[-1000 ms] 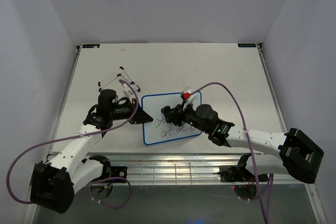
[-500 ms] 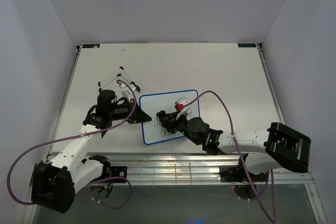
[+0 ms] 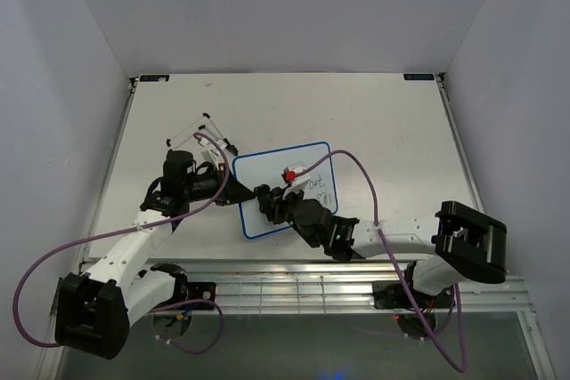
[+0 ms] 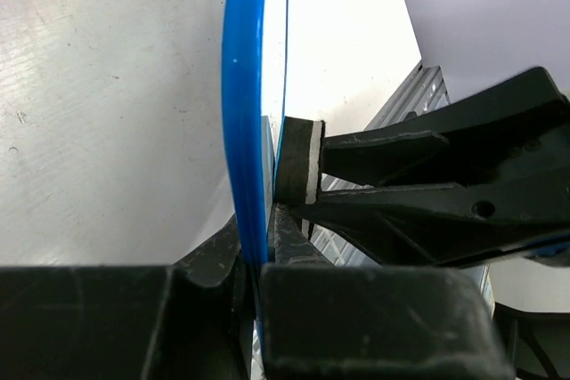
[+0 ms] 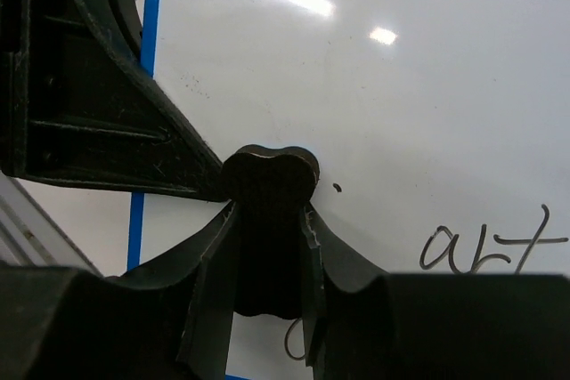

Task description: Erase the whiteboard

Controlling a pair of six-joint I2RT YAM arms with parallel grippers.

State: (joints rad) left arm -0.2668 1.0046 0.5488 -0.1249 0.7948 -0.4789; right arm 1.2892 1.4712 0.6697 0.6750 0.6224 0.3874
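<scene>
Top view: shows a white desk (image 3: pixel 383 122) with a small blue-rimmed whiteboard (image 3: pixel 294 159) near its middle, a little toward the near edge and turned askew. Shows the left gripper (image 3: pixel 233 193) clamped shut on the board's left rim, steadying it. Shows the right gripper (image 3: pixel 264 205) closed too, pressed onto the board's lower left part, just beside the other one. Thin wire stand (image 3: pixel 198 131) behind the left arm, toward the far left corner, apart from the board.

Compared with a second ago: right gripper moved a little farther left across the board. Board now slightly farther left and farther from the near edge. Left-hand scribbles gone, with black handwriting (image 3: pixel 321 195) remaining only toward the right side.

Left wrist view: blue rim seen edge-on, running up the frame, pinched between shut jaws at the bottom. Just above them, a dark eraser (image 4: pixel 298 162) with a pale layer, meeting the board's face, held by black fingers (image 4: pixel 419 144) reaching in from the right.

Right wrist view: same eraser gripped tightly between two closed fingers, set on clean white surface. Left gripper's black body at upper left, over the rim. "art" legible at lower right.

Roughly half wiped, by the look of it. Likely needs a pass back rightward over the remaining words.
</scene>
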